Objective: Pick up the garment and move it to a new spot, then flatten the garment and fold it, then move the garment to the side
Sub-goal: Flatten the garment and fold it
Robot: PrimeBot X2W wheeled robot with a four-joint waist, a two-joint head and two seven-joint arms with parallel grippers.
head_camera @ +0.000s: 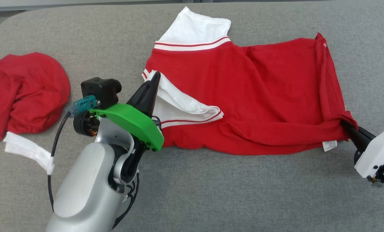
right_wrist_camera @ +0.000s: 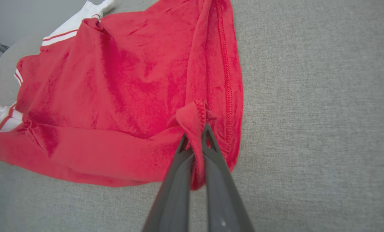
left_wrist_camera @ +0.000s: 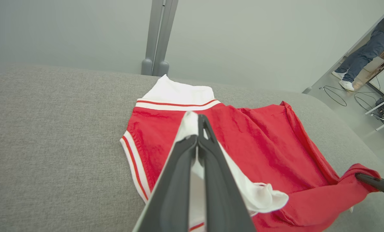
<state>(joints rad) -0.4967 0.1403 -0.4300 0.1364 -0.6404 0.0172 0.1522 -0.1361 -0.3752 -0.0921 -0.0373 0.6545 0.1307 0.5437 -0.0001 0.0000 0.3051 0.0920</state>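
The garment (head_camera: 259, 96) is a red shirt with white, red-striped sleeves, spread across the grey padded surface (head_camera: 211, 193). My left gripper (head_camera: 155, 75) is shut on the near white sleeve (head_camera: 179, 100) at the shirt's left end, with white cloth pinched between the fingers in the left wrist view (left_wrist_camera: 198, 129). My right gripper (head_camera: 345, 124) is shut on the red hem corner at the shirt's right end; the right wrist view has that cloth bunched between the fingers (right_wrist_camera: 196, 138). The far sleeve (head_camera: 195, 30) lies flat. A white label (head_camera: 329, 145) hangs below the held corner.
A second red garment (head_camera: 24, 90) lies crumpled at the surface's left edge, with a white strip (head_camera: 27, 149) below it. Beyond the surface's far edge stand a grey post (left_wrist_camera: 158, 35) and a person's legs (left_wrist_camera: 362, 54), with cables on the floor.
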